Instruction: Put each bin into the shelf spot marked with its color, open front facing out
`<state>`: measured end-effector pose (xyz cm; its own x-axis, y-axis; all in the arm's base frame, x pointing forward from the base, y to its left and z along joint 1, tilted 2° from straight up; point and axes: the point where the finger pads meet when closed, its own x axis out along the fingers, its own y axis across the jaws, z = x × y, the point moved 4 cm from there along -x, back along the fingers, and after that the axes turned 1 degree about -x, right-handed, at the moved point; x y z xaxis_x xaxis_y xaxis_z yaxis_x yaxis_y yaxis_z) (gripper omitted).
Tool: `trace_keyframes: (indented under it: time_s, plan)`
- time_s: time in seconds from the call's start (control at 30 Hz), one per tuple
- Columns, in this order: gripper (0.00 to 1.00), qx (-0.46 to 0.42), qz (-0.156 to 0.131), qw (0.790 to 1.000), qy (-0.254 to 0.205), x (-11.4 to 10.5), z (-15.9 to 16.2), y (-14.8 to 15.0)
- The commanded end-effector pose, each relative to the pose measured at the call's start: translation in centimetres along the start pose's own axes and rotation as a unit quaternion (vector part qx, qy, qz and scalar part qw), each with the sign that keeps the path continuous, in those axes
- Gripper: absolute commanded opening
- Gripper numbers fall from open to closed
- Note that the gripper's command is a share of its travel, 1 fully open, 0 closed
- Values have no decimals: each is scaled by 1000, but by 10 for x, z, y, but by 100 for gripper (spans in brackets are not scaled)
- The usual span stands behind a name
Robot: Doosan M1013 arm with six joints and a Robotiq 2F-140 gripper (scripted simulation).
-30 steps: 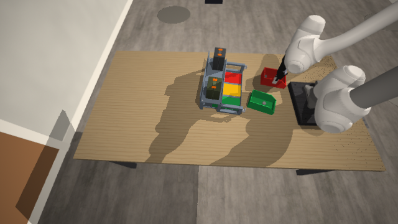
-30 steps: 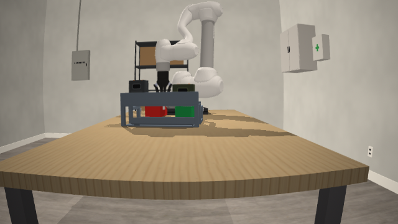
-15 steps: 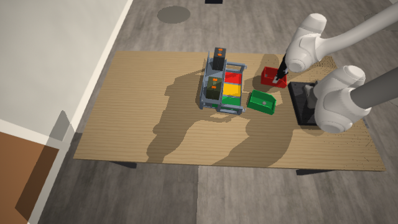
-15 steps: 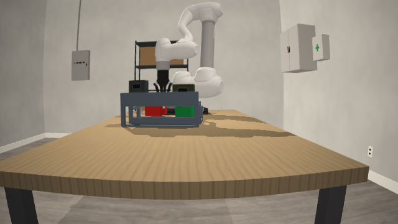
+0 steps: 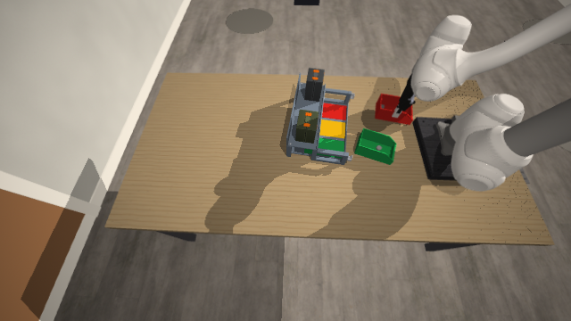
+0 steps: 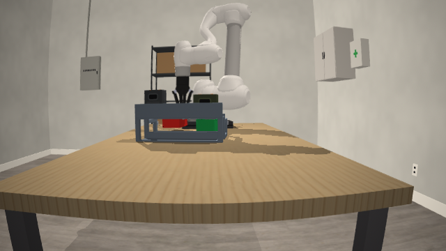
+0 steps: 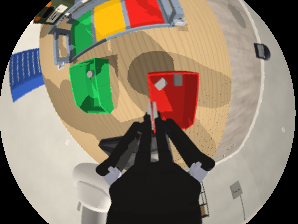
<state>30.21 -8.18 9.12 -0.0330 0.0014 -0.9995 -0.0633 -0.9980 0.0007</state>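
Gripper (image 5: pixel 400 109) pinches red bin's (image 5: pixel 387 108) thin wall, fingers nearly together, to carry it to shelf (image 5: pixel 294 117).

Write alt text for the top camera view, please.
A white robot arm's black gripper pinches the side wall of a red plastic bin on a wooden table. A green plastic bin lies beside a grey shelf with red, yellow and green marks.
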Motion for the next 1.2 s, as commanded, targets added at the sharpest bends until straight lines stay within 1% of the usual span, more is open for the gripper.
trace_keyframes:
  time_s: [0.0, 1.17]
  plan:
    - [10, 0, 0, 1000, 0, -1, 0, 0]
    - [10, 0, 0, 1000, 0, -39, 0, 0]
